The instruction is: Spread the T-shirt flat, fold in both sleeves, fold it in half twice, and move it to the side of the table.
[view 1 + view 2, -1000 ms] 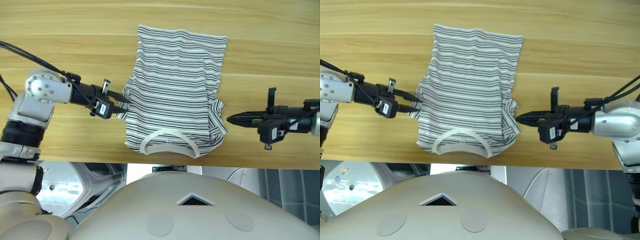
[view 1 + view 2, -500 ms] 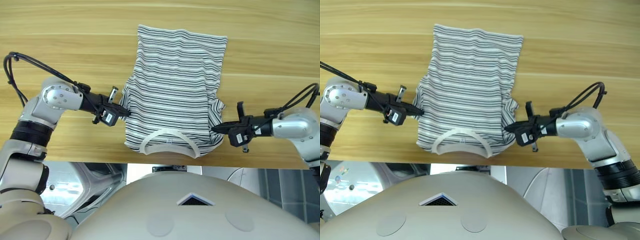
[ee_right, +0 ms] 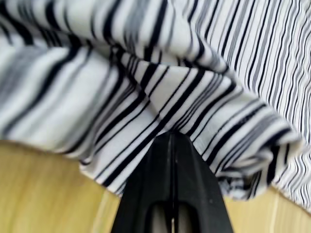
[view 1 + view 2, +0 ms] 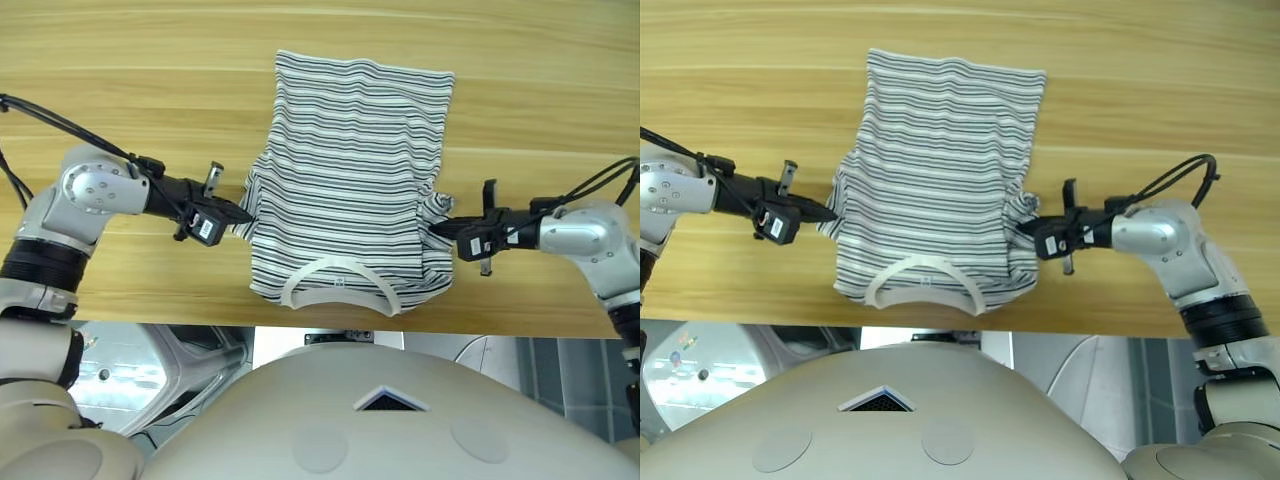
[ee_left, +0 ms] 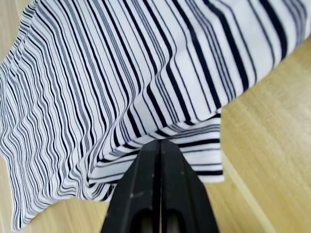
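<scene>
Black-and-white striped cloth T-shirt (image 4: 350, 160) rumpled near front edge of pale wooden counter (image 4: 120, 80), left claw (image 4: 243, 212) and right claw (image 4: 437, 228) clenched on its bunched sides; thin pinches, likely slip or lopsided drag if pulled unevenly.

The two eye views looked steeply down on the T-shirt (image 4: 350, 170) from beyond its collar end, far enough back to take in the whole garment and the table (image 4: 120, 60) around it, and they shared nearly all of that scene. Each wrist view looked along its own fingers from very close, the left gripper (image 5: 159, 143) at one sleeve of the T-shirt, the right gripper (image 3: 170, 135) at the other.
</scene>
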Available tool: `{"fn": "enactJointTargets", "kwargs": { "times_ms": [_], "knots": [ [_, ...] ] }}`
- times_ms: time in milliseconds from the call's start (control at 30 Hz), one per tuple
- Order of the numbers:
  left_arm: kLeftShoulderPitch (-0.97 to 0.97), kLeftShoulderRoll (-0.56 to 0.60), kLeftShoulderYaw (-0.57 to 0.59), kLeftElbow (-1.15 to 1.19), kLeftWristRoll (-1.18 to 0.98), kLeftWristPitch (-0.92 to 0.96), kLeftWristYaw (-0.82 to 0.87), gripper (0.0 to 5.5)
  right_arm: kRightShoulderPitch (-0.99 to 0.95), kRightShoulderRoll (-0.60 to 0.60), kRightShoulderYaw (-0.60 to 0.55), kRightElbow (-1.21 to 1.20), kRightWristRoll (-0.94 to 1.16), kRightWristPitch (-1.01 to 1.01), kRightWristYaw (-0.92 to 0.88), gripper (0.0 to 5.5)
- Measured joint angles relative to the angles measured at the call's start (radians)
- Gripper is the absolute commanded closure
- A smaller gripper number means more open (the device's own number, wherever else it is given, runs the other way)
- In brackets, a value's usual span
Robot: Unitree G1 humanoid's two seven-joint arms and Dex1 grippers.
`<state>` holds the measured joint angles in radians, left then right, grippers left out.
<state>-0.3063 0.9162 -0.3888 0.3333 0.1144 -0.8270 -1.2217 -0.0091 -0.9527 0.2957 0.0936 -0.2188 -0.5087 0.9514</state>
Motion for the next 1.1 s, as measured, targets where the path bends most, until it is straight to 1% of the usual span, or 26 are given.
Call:
{"fn": "enactJointTargets", "kwargs": {
  "times_ms": [133,233,333,500,733,800,933,1100],
  "knots": [
    [0.002,0.006,0.006,-0.021,-0.031,0.005,-0.001,5.49,0.009,-0.008,-0.012,0.007,0.001,-0.002,-0.013,5.50],
    [0.000,0.005,0.002,0.013,0.027,0.002,0.018,5.49,0.010,-0.009,-0.012,0.008,0.002,-0.003,-0.014,5.50],
    [0.001,-0.007,-0.037,0.060,0.098,-0.012,0.035,5.49,0.015,-0.010,-0.012,0.005,0.003,-0.002,-0.014,5.50],
    [-0.036,-0.016,-0.066,0.101,0.160,-0.057,0.080,5.49,0.027,-0.012,-0.011,-0.013,0.003,0.008,-0.014,5.50],
    [-0.072,-0.010,-0.089,0.102,0.209,-0.065,0.089,5.49,0.031,-0.012,-0.011,-0.017,0.003,0.009,-0.014,5.50],
    [-0.077,0.007,-0.099,0.083,0.229,-0.064,0.089,5.49,0.028,-0.012,-0.013,-0.013,0.004,0.009,-0.014,5.50],
    [-0.068,0.080,-0.113,0.008,0.232,-0.034,0.024,5.49,0.024,-0.019,-0.021,0.011,0.015,0.005,-0.014,5.50],
    [-0.067,0.109,-0.109,-0.026,0.232,-0.005,-0.004,5.49,0.053,-0.078,-0.068,0.049,0.042,0.002,-0.014,5.50]
  ]
}}
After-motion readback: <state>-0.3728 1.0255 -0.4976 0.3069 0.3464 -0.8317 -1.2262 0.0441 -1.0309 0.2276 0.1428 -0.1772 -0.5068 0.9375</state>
